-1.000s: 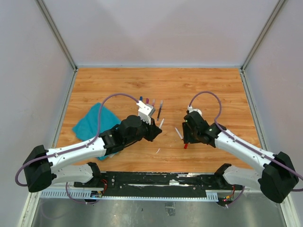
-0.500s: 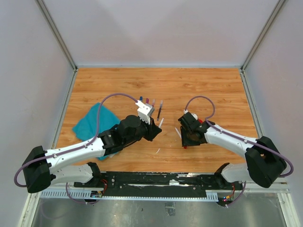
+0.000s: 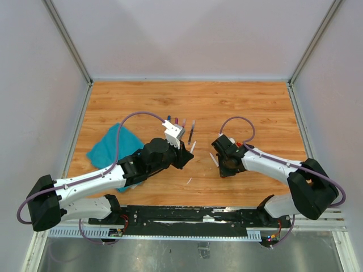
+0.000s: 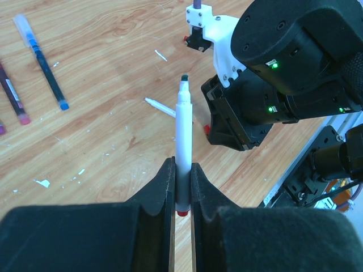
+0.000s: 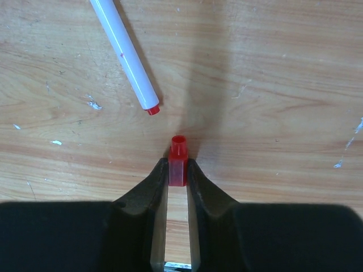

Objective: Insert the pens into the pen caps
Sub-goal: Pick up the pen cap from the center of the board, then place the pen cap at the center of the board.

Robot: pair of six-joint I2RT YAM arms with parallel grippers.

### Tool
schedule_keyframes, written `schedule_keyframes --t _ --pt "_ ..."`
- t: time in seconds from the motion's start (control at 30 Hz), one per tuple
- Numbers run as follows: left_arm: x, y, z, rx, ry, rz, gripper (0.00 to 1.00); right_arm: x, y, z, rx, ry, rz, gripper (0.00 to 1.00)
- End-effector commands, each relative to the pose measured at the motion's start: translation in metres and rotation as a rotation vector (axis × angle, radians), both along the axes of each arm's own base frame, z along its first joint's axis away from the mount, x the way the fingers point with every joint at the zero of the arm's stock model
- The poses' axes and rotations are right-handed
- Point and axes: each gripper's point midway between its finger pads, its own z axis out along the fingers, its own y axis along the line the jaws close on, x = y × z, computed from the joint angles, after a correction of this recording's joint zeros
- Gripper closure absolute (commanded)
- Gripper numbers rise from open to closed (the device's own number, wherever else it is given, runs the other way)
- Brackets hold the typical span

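The cap (image 5: pixel 178 161) is glossy plastic, table (image 5: pixel 283 85) scuffed wood

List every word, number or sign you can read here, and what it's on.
No text can be read in any view.
Pale label patch on the dark pen: too blurred to read.
Red speck on the loose white pen: a mark, not a letter.

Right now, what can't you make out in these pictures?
Top view: red cap hidden beneath the right hand.
Right wrist view: white pen cut off by top edge, tip unseen.
Top view: lower barrel of the held pen hidden inside the left hand.
Top view: far pens too small to tell whether capped.
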Motion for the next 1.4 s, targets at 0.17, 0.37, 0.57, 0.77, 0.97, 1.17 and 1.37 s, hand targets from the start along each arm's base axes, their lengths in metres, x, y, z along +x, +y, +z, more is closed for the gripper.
schedule_keyframes --t 0.17,0.37,0.57,0.77,0.97,1.17,1.37 --pt "0.013 0.017 0.021 -0.026 -0.052 0.116 0.99 0.019 0.004 0.054 0.095 -0.242 0.069 0.91" --pt "0.017 0.033 0.034 -0.055 -0.078 0.186 0.99 0.031 0.042 0.111 0.413 -0.580 0.239 0.99" --pt "0.020 0.046 0.038 -0.060 -0.092 0.238 0.99 0.023 0.070 0.153 0.485 -0.871 0.553 0.99" --pt "0.022 0.052 0.041 -0.055 -0.104 0.264 1.00 0.001 0.098 0.154 0.372 -0.977 0.919 0.99" --pt "0.021 0.058 0.045 -0.045 -0.114 0.276 0.99 -0.049 0.120 0.115 0.213 -0.904 1.465 0.96" --pt "0.019 0.067 0.049 -0.053 -0.124 0.295 0.99 -0.081 0.104 0.066 0.080 -0.611 1.807 0.93" --pt "0.018 0.071 0.049 -0.058 -0.123 0.300 0.99 -0.063 0.108 0.050 -0.076 -0.520 1.937 0.92"
